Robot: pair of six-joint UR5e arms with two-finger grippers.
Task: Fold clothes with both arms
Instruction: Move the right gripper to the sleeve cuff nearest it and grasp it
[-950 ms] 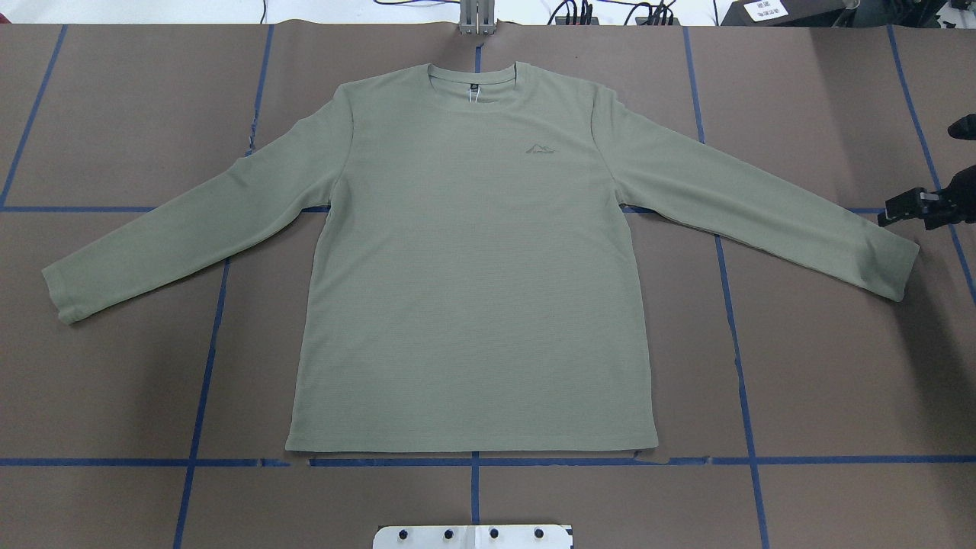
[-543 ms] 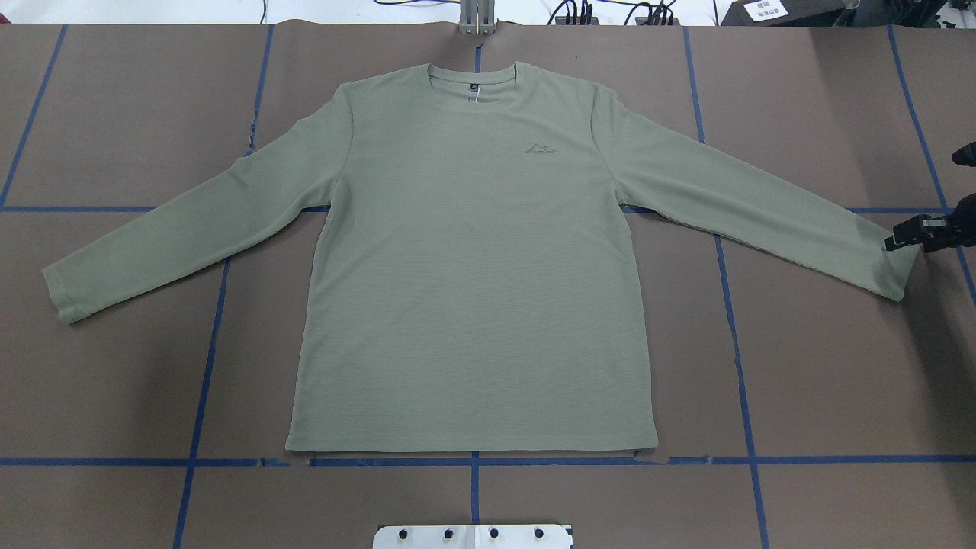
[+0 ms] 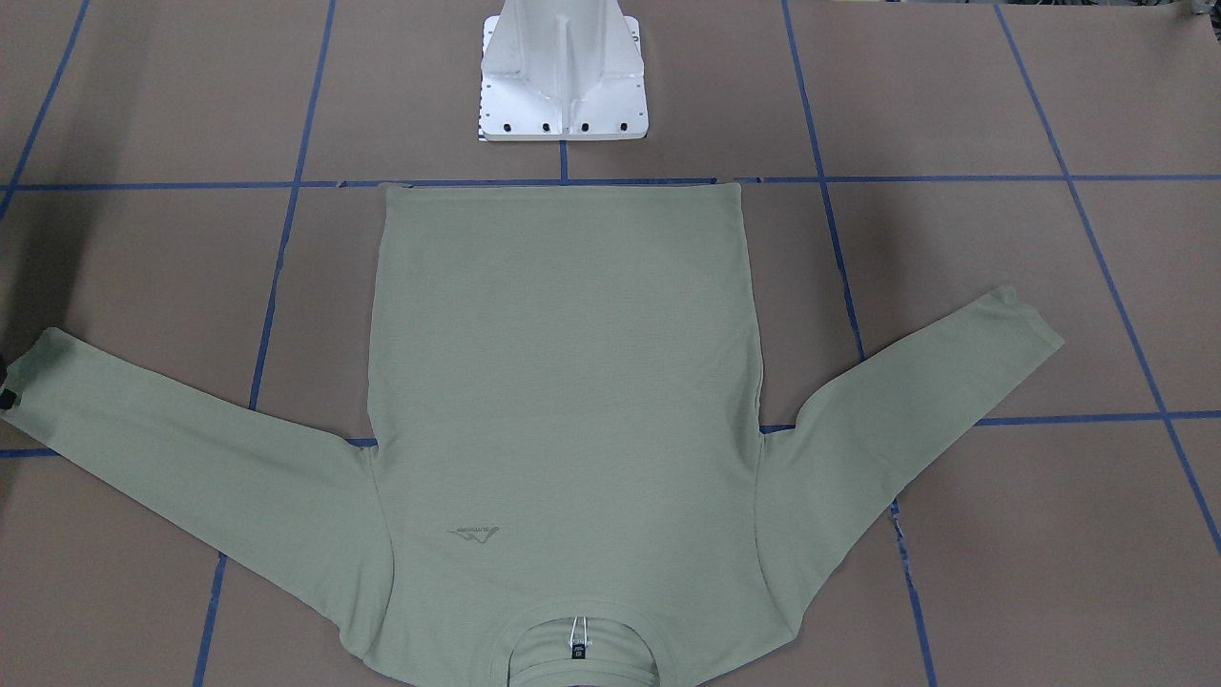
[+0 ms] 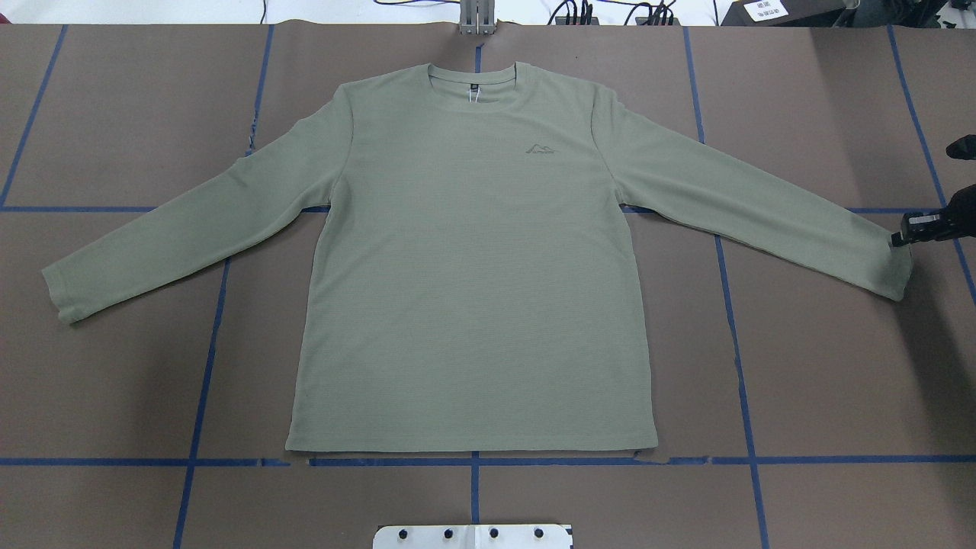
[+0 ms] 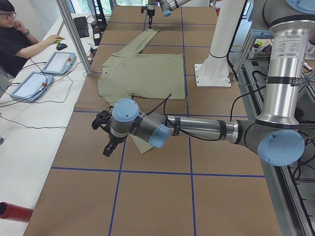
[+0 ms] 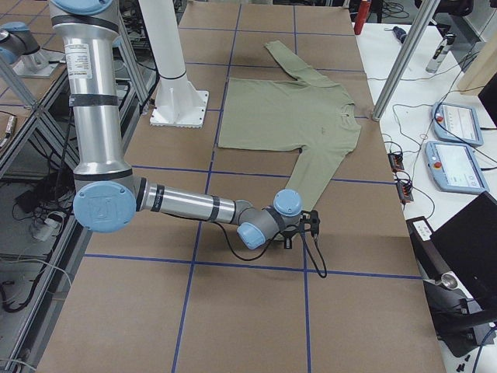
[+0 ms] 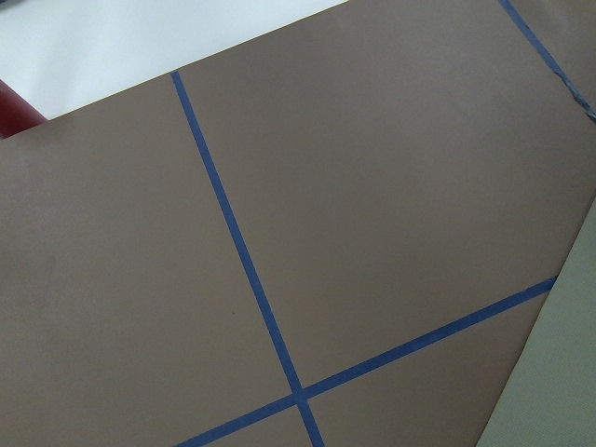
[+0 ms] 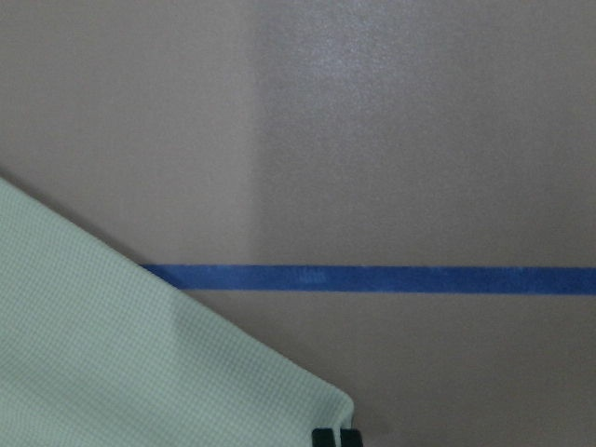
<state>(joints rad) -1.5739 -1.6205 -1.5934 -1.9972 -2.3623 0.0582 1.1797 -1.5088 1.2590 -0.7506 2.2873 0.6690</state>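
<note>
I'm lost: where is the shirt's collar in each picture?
Front-facing: collar at bottom centre.
Overhead: collar at top centre.
Exterior left: collar at the left edge of the shirt.
Exterior right: collar at the shirt's right edge.
Left wrist: not in it.
Right wrist: not in it.
Landmark: white pedestal base, beyond the shirt's opposite end.

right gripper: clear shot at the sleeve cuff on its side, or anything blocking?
Probably yes. The right gripper sits at the upper corner of that sleeve cuff, which lies flat on the brown table paper with nothing on it. Whether the fingers touch the fabric, I cannot tell.
</note>
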